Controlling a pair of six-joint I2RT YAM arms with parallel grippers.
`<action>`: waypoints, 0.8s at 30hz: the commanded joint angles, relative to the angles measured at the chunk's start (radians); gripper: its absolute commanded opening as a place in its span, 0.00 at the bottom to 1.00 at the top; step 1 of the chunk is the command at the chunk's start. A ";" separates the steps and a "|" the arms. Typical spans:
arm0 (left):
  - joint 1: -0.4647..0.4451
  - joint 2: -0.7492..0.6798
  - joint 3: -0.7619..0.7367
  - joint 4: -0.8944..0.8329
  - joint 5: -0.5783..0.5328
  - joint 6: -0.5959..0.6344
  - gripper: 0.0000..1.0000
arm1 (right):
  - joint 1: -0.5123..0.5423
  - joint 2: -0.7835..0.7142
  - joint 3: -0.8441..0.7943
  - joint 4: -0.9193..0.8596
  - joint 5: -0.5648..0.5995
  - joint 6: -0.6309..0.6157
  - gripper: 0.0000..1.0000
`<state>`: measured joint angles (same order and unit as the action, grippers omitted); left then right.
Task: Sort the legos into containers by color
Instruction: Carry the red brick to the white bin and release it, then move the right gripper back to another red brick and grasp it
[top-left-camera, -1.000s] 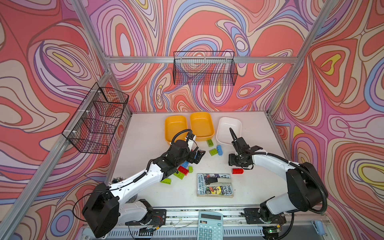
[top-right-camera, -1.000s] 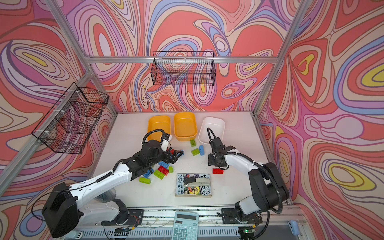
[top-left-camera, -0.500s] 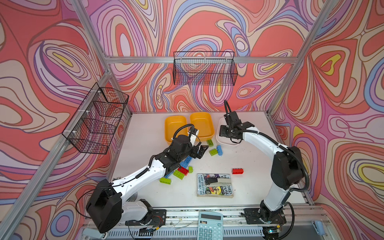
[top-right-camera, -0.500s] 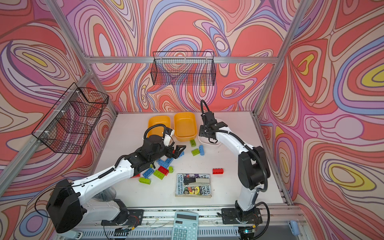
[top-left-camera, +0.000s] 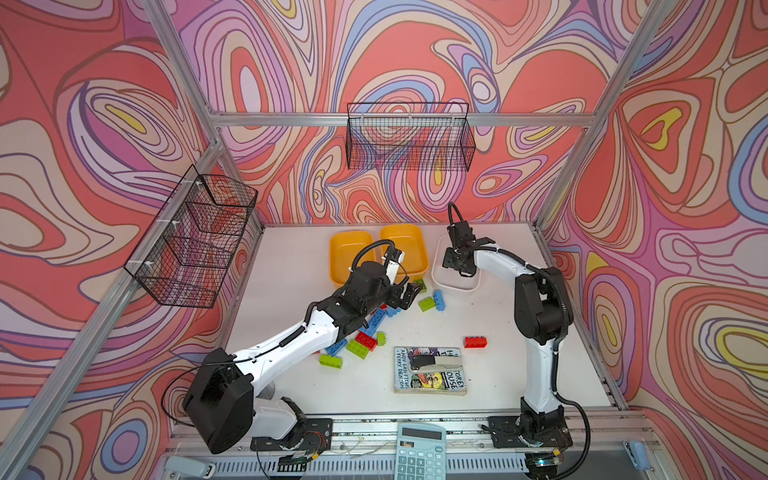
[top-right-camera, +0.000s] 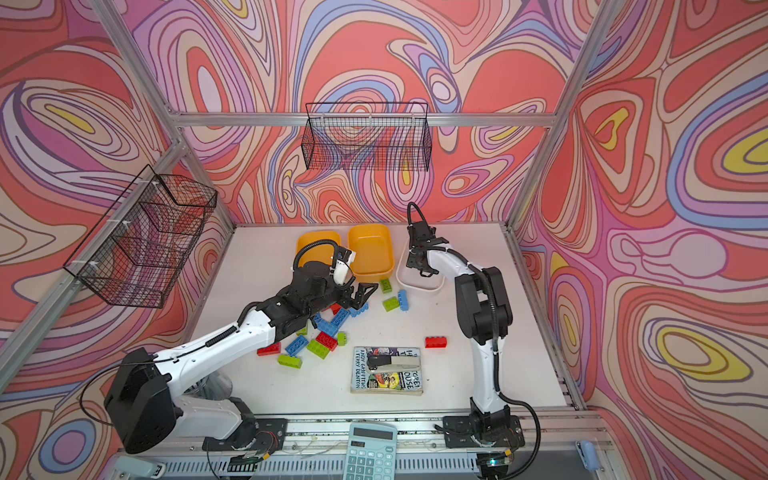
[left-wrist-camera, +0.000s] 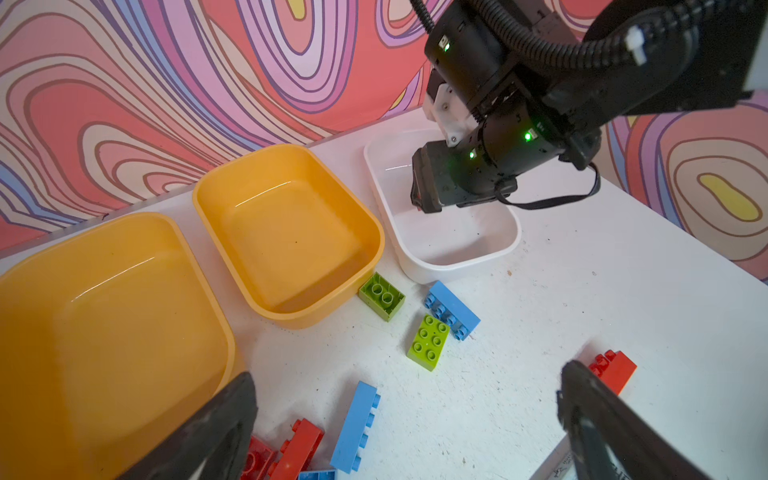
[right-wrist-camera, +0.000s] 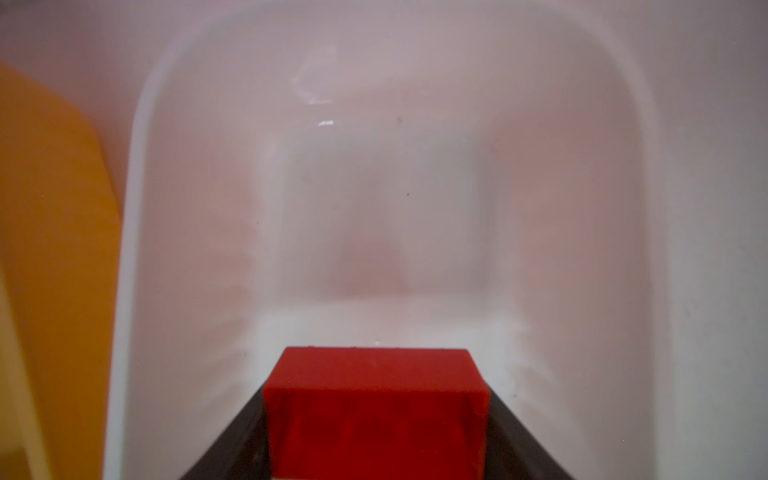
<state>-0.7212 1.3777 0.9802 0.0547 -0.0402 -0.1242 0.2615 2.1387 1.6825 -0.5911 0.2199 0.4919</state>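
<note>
Now the right fingers (right-wrist-camera: 232, 440) are clamped on a red brick (right-wrist-camera: 374, 399), held low inside the white tub (left-wrist-camera: 457, 266), though whether it touches the tub's floor I cannot tell. Meanwhile the left fingers (left-wrist-camera: 216, 432) stand wide apart around nothing, hovering near the white tub's front over the desk (left-wrist-camera: 582, 291). A blue brick (left-wrist-camera: 452, 309), a lime brick (left-wrist-camera: 429, 341) and a darker green brick (left-wrist-camera: 381, 296) lie just beside that tub, the heap of legos (top-left-camera: 368, 338) lies farther from it, and two orange tubs (left-wrist-camera: 286, 316) sit alongside it.

Paperback book (top-left-camera: 430, 371) lies flat on the bench (top-left-camera: 291, 257) at 6 o'clock. Calculator (top-left-camera: 419, 453) rests on the front rail (top-left-camera: 365, 424). Rear wire basket (top-left-camera: 409, 137) hangs at 12 o'clock, and side wire basket (top-left-camera: 191, 241) hangs at 9 o'clock.
</note>
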 joint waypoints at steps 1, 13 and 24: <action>-0.004 0.027 0.044 0.000 -0.018 0.034 1.00 | -0.020 0.072 0.095 0.019 -0.005 0.002 0.59; -0.004 0.013 0.042 -0.015 0.006 0.011 1.00 | -0.037 0.135 0.272 -0.089 -0.025 -0.016 0.86; -0.035 -0.052 -0.034 -0.037 0.071 -0.089 1.00 | 0.045 -0.350 -0.321 -0.162 -0.006 0.040 0.85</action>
<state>-0.7307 1.3655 0.9813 0.0418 0.0025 -0.1749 0.2596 1.8801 1.4689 -0.6930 0.1978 0.4934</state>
